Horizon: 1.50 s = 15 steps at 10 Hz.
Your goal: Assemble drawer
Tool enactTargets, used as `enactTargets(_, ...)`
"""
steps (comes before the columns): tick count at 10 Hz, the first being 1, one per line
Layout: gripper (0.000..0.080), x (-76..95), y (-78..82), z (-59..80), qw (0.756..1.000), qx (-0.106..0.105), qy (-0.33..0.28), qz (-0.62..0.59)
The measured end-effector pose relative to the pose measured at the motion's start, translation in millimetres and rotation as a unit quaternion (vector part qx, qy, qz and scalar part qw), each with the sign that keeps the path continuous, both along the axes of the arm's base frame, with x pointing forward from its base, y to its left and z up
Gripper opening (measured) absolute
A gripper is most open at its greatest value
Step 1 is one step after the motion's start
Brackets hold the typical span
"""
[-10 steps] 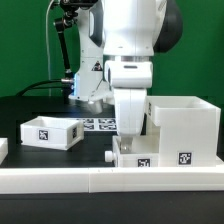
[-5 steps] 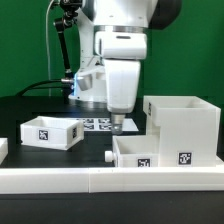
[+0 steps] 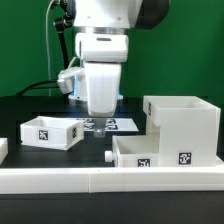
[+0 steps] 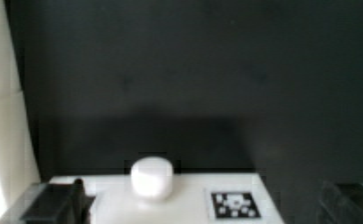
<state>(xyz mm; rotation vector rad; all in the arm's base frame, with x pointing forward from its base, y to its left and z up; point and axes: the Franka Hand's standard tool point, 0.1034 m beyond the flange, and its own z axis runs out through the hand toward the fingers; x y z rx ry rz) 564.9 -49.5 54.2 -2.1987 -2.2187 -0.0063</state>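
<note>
My tool (image 3: 100,128) hangs released and empty over the tabletop (image 3: 30,106), between 2 trays: the far tray (image 3: 50,132) stands apart, and the near tray (image 3: 150,152) sits just beside the housing (image 3: 185,122). If I descend off-centre, a finger could clip the near tray's knob (image 4: 151,178) and skew it.

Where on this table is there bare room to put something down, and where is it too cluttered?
The bare black tabletop between the small white plastic tray and the second shallow tray, bordered in front by the long white rail, is free. The exterior view's right is crowded: that tray sits close by the large white housing.
</note>
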Motion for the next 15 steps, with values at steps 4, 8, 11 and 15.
enactTargets(4,0.0649,13.9,-21.8,-9.3,0.997,0.07,-0.007,0.018)
enactTargets(8,0.0649,16.0,-2.2,-20.6,0.996,0.091,-0.004,0.004)
enactTargets(11,0.0649,15.4,21.5,-30.2,0.995,0.096,0.004,-0.017)
enactTargets(15,0.0649,17.6,35.5,-31.6,0.995,0.094,0.004,-0.036)
